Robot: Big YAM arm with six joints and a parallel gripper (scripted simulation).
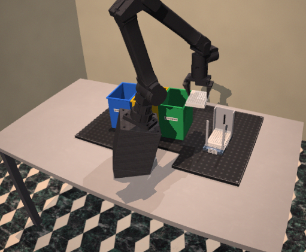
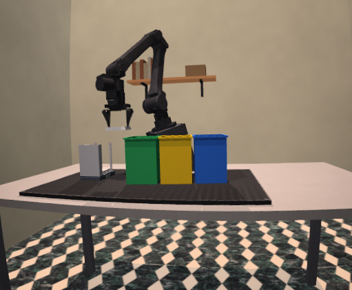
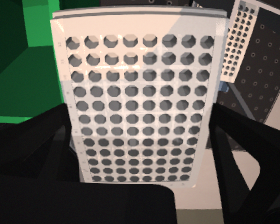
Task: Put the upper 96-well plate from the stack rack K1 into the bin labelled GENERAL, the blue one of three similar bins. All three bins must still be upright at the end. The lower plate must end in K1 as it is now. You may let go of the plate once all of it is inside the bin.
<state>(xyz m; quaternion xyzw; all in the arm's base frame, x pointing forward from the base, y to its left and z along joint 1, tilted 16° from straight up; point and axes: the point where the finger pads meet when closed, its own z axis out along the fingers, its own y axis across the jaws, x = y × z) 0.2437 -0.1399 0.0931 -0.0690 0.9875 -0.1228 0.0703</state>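
My gripper [image 1: 198,94] is shut on the white 96-well plate [image 1: 196,99] and holds it flat in the air, beside the far right rim of the green bin [image 1: 175,117]. In the exterior view the gripper [image 2: 117,120] holds the plate [image 2: 118,128] just above bin height, between the rack and the green bin [image 2: 142,160]. The wrist view shows the plate [image 3: 139,100] filling the space between my fingers. The stack rack K1 [image 1: 220,130] stands to the right with the lower plate [image 1: 219,137] in it. The blue bin [image 1: 120,103] [image 2: 210,158] is at the far end of the row.
A yellow bin [image 2: 176,159] stands between the green and blue bins; all three are upright on the black perforated mat [image 1: 218,162]. My arm's base block [image 1: 135,150] stands in front of the bins. A wall shelf [image 2: 171,80] hangs behind.
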